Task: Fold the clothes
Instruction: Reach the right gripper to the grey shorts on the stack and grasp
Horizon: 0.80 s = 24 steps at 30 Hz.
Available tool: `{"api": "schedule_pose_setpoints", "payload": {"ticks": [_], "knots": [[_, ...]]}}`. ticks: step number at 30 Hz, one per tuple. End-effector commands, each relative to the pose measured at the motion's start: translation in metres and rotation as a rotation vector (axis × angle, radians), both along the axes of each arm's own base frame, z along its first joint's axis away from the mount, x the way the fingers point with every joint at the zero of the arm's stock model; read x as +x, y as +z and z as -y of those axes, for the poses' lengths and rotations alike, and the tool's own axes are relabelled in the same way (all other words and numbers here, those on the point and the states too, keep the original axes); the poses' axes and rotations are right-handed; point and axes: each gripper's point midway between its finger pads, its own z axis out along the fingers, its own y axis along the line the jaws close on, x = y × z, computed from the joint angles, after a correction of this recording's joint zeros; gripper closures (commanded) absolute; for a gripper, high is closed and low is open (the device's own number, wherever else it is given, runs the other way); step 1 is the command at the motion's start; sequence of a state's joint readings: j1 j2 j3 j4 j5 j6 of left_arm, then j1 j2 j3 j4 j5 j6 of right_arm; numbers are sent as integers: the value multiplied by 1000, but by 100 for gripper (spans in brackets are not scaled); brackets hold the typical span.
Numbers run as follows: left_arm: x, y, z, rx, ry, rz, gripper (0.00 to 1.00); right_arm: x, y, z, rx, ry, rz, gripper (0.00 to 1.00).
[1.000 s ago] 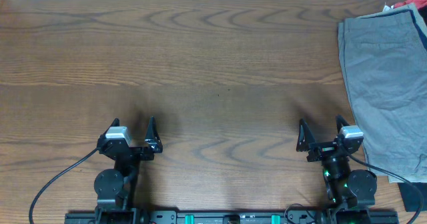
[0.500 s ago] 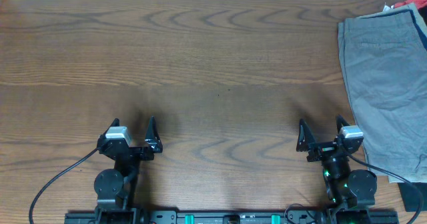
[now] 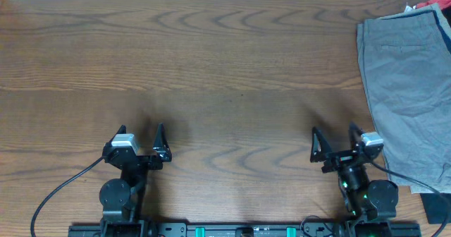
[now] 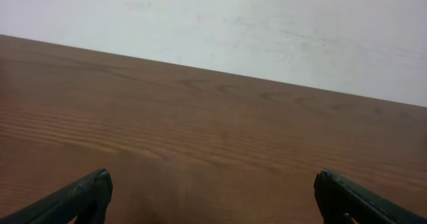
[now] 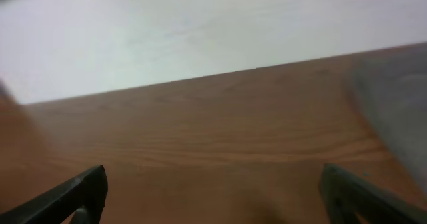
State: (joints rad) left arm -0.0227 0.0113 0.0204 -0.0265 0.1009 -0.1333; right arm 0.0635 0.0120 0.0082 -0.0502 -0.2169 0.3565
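Near edge: both arms sit at their bases. The left end effector point(image 3: 141, 132) and the right end effector point(image 3: 334, 132) are each released, fingers spread wide with nothing between them, and hover over bare wood. The wrist views confirm this, showing only separated fingertips at the lower corners and the brown surface point(image 3: 232, 68) running toward a pale wall. Middle ground: the surface carries no garment anywhere in front of either arm. Right side: the grey-khaki shorts point(image 3: 405, 89) lie flat along the right edge, waistband toward the far side and a stitched pocket line visible. They are just right of the right end effector and not touched by it. The frame cuts off their right part, so any existing crease there cannot be judged. Near right corner: a dark item point(image 3: 437, 210), mostly out of frame, cannot be identified. Far right corner: a sliver of red and dark cloth point(image 3: 428, 8) shows beyond the waistband. Judged progress: folding appears not yet begun. Grasping, moving to the centre and all folds remain.
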Motion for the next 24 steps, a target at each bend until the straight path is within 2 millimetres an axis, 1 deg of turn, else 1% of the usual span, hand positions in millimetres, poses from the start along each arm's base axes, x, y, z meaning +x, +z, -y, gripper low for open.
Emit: {"api": "schedule_pose_setpoints", "payload": {"ticks": [1,3,4,7,11,12,13,15,18,20,22,24], "knots": [[-1,-17,3,5,-17,-53,2,-19,2,-44,339,258,-138,1],[-1,-17,3,5,-17,-53,2,-32,2,-62,437,378,-213,1],[-1,-17,3,5,-17,-53,2,-37,3,-68,458,415,-235,1],[-1,-17,3,5,-17,-53,2,-39,3,-69,524,424,-274,1],[-1,-17,3,5,-17,-53,2,-39,2,-70,557,421,-296,1],[-1,-17,3,5,-17,-53,2,-39,4,-70,557,422,-291,1],[-1,-17,3,5,-17,-53,2,-41,9,-72,556,445,-273,1],[-1,-17,3,5,-17,-53,2,-45,29,-76,535,503,-187,1],[-1,-17,3,5,-17,-53,2,-56,78,-76,476,572,50,1],[-1,-17,3,5,-17,-53,2,-62,109,-70,426,556,198,1],[-1,-17,3,5,-17,-53,2,-63,129,-65,360,511,271,1],[-1,-17,3,5,-17,-53,2,-60,141,-61,267,464,294,1]]}}
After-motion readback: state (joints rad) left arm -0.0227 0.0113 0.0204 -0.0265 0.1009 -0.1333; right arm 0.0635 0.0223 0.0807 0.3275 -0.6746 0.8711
